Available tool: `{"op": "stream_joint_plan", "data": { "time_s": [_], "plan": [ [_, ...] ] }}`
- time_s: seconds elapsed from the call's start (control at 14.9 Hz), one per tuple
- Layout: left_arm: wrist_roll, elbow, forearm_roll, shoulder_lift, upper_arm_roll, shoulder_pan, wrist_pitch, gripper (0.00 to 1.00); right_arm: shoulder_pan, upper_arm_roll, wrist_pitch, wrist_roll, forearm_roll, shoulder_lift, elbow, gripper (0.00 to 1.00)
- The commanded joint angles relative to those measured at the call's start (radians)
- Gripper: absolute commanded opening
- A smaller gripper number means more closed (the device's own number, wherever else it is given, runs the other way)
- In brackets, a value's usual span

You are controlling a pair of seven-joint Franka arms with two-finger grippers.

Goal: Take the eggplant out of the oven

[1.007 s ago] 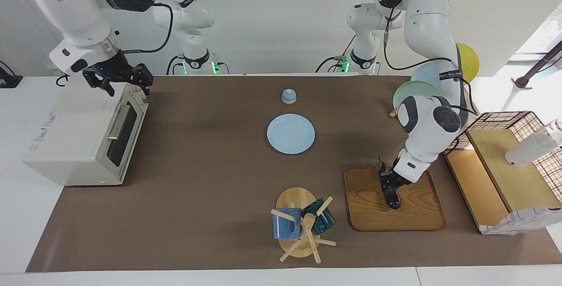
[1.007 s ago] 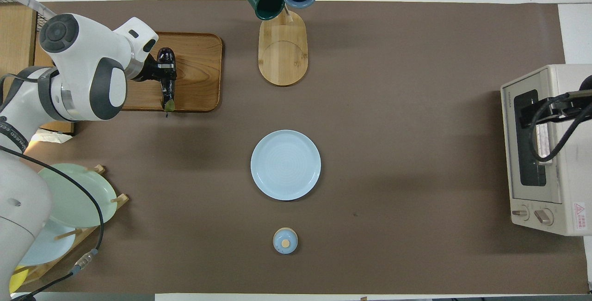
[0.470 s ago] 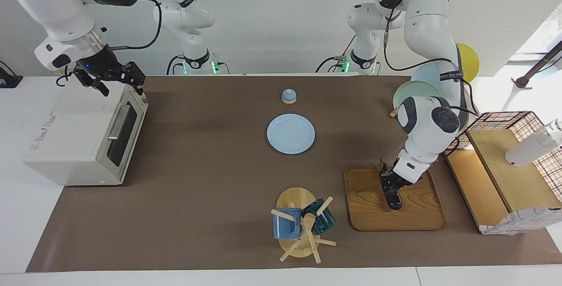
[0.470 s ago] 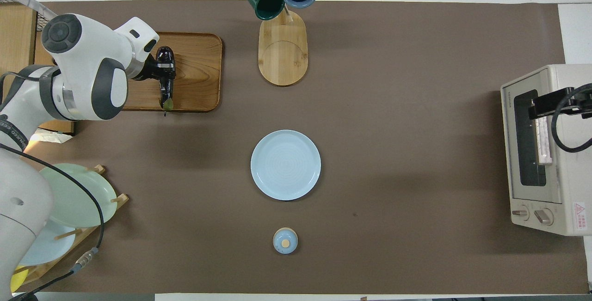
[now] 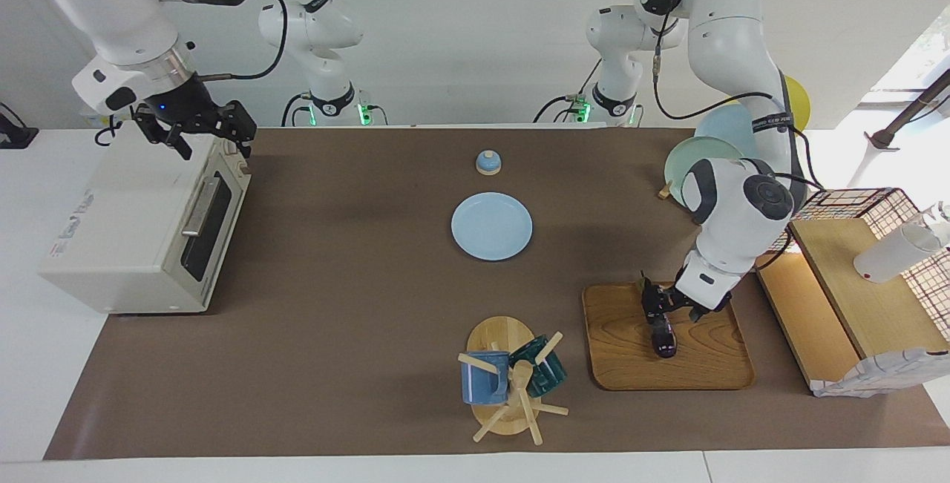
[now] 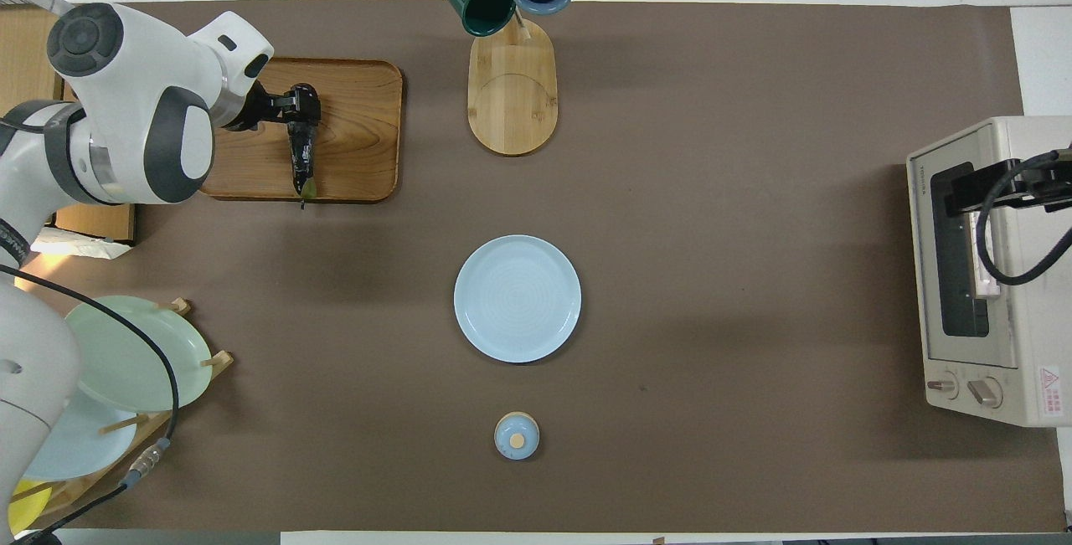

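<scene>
The dark, glossy eggplant [image 5: 663, 338] [image 6: 302, 151] lies on the wooden tray [image 5: 705, 364] [image 6: 360, 135] toward the left arm's end of the table, its stem end pointing toward the robots. My left gripper [image 5: 672, 311] [image 6: 289, 107] stands open low over the tray, at the eggplant's rounded end, its fingers parted. The off-white oven [image 5: 133, 223] [image 6: 980, 277] sits at the right arm's end with its glass door closed. My right gripper [image 5: 197, 130] [image 6: 1005, 189] hangs open above the oven's top, near its door edge, holding nothing.
A light blue plate [image 5: 491, 226] [image 6: 517, 298] lies mid-table, with a small blue lid [image 5: 487, 162] [image 6: 517, 435] nearer the robots. A mug tree [image 5: 512, 383] [image 6: 511, 68] stands beside the tray. A plate rack [image 6: 126, 361] and a wire basket with shelves [image 5: 861, 275] stand at the left arm's end.
My left gripper has opened and let go of the eggplant, which now rests on the tray, and the arm has drawn back a little. My right gripper has shifted slightly above the oven.
</scene>
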Motion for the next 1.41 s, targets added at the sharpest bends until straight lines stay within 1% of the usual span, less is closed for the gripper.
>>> {"op": "stream_joint_plan", "data": {
  "time_s": [0.0,0.07,0.47,0.67,0.94,1.14,1.28,1.34],
  "plan": [
    [-0.001,0.010,0.011,-0.075,-0.003,0.012,-0.105,1.00,-0.003,0.004,-0.022,0.012,-0.013,0.000,0.011,1.00],
    [-0.001,0.007,0.013,-0.107,-0.003,0.023,-0.138,1.00,-0.002,0.004,-0.021,0.012,-0.015,0.000,0.013,1.00],
    [0.000,0.012,0.017,-0.245,0.012,0.025,-0.262,1.00,-0.003,0.004,-0.024,0.010,-0.010,-0.013,0.005,1.00],
    [0.000,0.010,0.017,-0.346,0.024,0.026,-0.381,1.00,-0.003,0.004,-0.022,0.012,-0.007,-0.013,0.007,1.00],
    [-0.003,0.004,0.017,-0.469,0.030,0.026,-0.605,1.00,-0.003,0.002,-0.021,0.012,-0.004,-0.013,0.005,1.00],
    [-0.004,-0.011,0.017,-0.524,0.032,0.026,-0.713,1.00,-0.005,0.002,-0.022,0.012,-0.004,-0.013,0.005,1.00],
    [-0.008,-0.034,0.017,-0.554,0.032,0.026,-0.727,1.00,-0.003,0.002,-0.022,0.012,-0.004,-0.013,0.007,1.00],
    [-0.008,-0.043,0.017,-0.557,0.032,0.025,-0.724,1.00,-0.003,0.002,-0.022,0.012,-0.004,-0.013,0.007,1.00]
  ]
}}
